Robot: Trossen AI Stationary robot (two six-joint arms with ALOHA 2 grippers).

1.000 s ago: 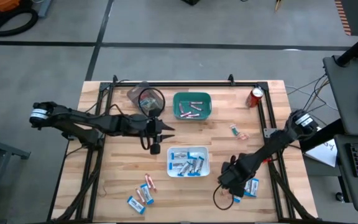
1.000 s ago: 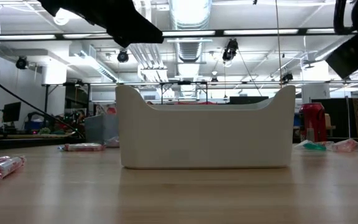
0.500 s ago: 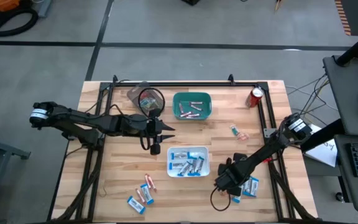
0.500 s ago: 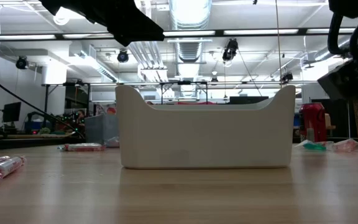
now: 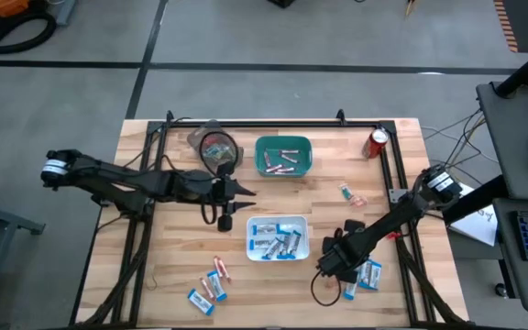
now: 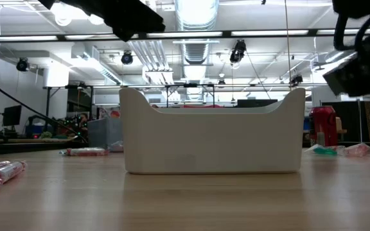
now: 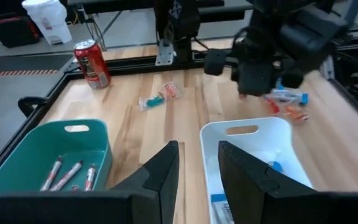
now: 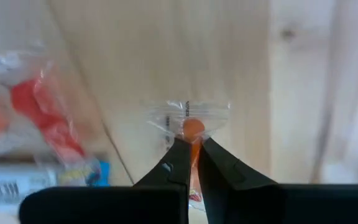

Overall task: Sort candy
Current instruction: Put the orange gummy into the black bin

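Pinching item one, your right gripper has its fingers pressed onto a small red-orange candy in clear wrapper, low over the table's near right area beside the loose pile of blue-and-white packets, so the piece can be lifted clear of its neighbours; item two, white bin, mid-table, holds blue-and-white packets, judged the home for that kind; item three, teal bin, behind it, holds slim pinkish sticks; item four, unsorted cluster at the near left, sticks and packets mixed; item five, two stray sweets right of the teal bin; item six, your left gripper, fingers partly spread and holding nothing, hovering between the two bins, seemingly waiting; item seven, red can, far right corner, not candy
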